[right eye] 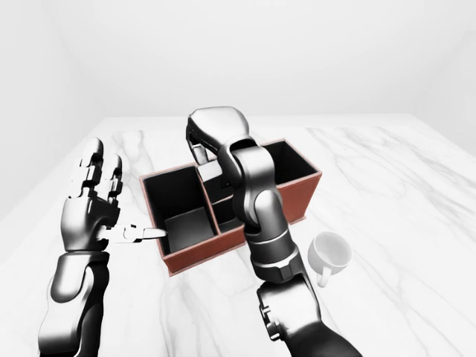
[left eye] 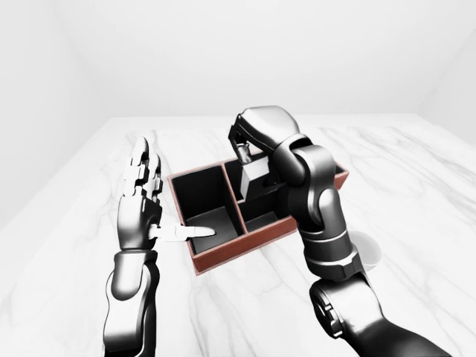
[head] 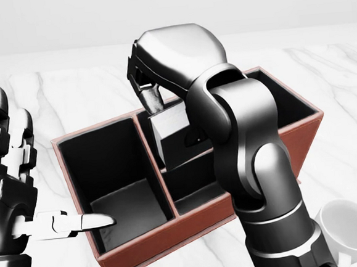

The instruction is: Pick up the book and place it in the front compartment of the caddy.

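Right now the right hand [head: 152, 80] hangs over the caddy [head: 302, 133], its fingers [head: 153, 100] clamped on the top edge of the book [head: 169, 129], which stands upright with its lower part already down inside a middle compartment of the head view, close against the divider [head: 153, 166]. The caddy is a red-brown box with several dark compartments, sitting on the white marble desk [left eye: 416, 193]. The left hand [head: 12, 177] stands at the left edge of the head view with its fingers spread apart and holding nothing; its thumb [head: 80, 223] points toward the caddy's near wall, and whether it touches that wall is unclear.

I judge that the placing is nearly finished, and the release is where it could slip. If the fingers part while the book is tilted against the divider, it may lean or catch on that edge rather than settle flat on the floor of the compartment. The bulky right forearm [head: 255, 158] crosses the caddy's near rim, so a careless withdrawal could drag the box across the desk. A white mug [right eye: 331, 253] sits on the desk just beside the elbow, and a wide swing outward could knock it.
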Motion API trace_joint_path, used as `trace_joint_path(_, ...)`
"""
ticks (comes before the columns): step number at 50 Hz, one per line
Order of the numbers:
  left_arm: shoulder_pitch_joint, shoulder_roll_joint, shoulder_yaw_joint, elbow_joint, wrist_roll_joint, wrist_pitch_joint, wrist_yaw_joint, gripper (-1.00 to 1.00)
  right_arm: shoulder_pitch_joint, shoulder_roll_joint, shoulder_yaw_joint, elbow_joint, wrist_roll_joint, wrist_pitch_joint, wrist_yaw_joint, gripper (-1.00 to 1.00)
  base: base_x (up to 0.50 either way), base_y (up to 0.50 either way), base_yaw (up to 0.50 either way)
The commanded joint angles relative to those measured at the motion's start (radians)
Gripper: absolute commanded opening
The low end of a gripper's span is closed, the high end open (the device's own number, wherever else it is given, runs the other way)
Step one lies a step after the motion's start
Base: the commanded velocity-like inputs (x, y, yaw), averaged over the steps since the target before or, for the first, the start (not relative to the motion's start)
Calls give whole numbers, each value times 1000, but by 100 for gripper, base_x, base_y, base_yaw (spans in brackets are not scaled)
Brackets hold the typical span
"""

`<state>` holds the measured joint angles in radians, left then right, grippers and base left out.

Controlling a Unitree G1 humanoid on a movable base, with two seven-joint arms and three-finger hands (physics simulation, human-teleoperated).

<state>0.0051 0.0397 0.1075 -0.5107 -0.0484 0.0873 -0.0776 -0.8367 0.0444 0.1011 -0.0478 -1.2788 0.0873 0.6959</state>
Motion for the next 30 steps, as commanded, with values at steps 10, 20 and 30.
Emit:
trace_joint_path(10, 1, -1, -3, 9, 2, 0, 0, 100, -65, -20, -12, 90, 25, 0, -39, -100, 0, 0, 0)
trace_joint_path(20, -2, 0, 0, 1, 0, 0, 0, 100, -115, -22, -17, 131, 38, 0, -53, -100, 0, 0, 0)
trace_joint_path(30, 1, 0, -2, 0, 0, 0, 0, 100, -132, -18, -14, 158, 51, 0, -69, -100, 0, 0, 0)
